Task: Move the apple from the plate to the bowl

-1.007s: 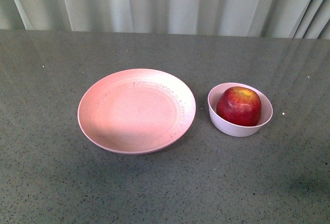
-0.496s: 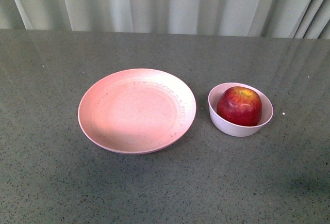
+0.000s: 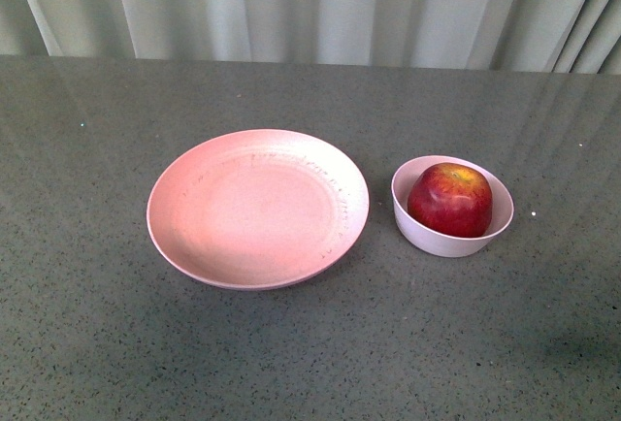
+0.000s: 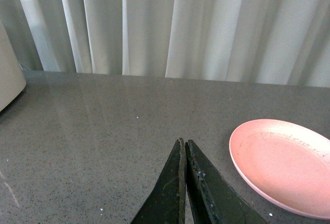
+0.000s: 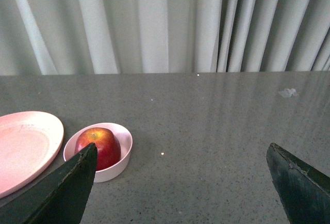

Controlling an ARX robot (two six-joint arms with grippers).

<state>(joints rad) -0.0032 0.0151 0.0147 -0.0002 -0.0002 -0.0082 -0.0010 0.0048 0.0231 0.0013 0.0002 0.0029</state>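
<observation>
Across the lower three quarters of the front view, a flat grey speckled stone-look desk (image 3: 291, 353), glossy, with faint pale vertical reflections. Along the top of the frame, behind the far edge, a pale grey-white pleated fabric curtain (image 3: 320, 4) hanging in vertical folds. At the left edge of the left wrist view, part of a rounded cream-coloured object (image 4: 7, 64), kind impossible to tell.
</observation>
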